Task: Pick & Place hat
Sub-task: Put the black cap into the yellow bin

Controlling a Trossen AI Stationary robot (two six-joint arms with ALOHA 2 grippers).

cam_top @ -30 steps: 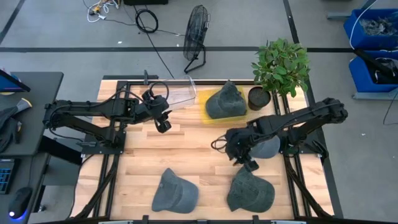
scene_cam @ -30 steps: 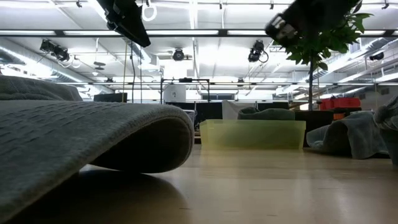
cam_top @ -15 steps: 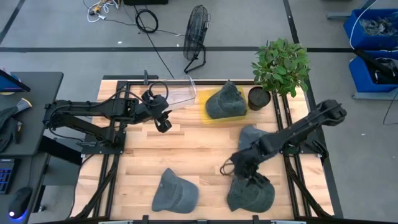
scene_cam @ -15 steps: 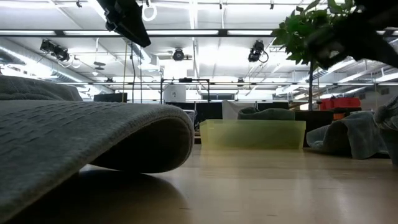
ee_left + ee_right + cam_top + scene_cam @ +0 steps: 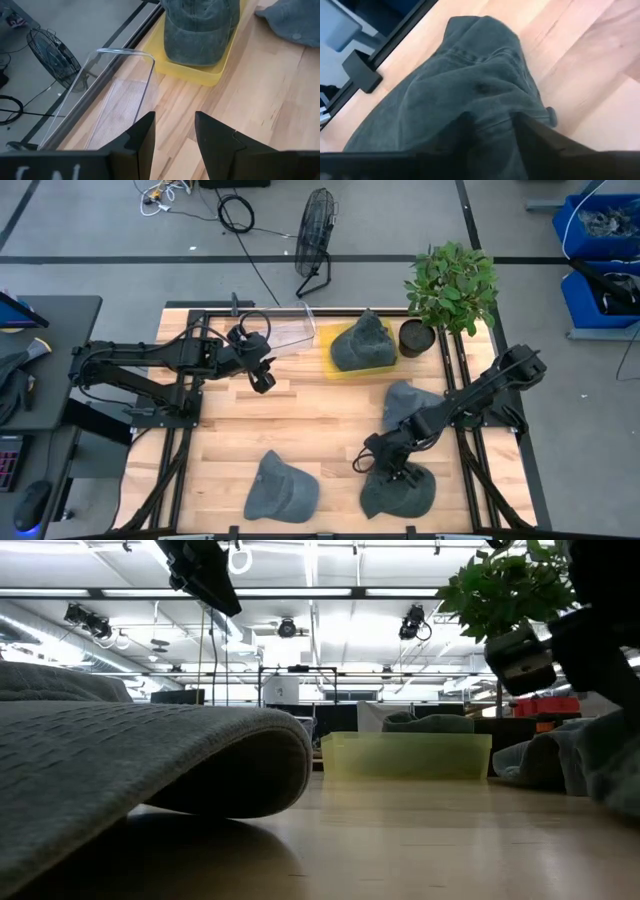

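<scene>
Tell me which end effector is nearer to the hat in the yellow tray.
Left. The left end effector hangs just beside the yellow tray holding the hat, with bare table between them. The right end effector is far off, down on another hat at the table's front.

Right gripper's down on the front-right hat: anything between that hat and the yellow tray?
Partly. Another loose hat lies on the table between the front-right hat under the right gripper and the yellow tray, which already holds a hat.

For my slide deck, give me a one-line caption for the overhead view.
Right hand descends onto a front hat; left hand waits near the yellow tray holding another hat.
</scene>
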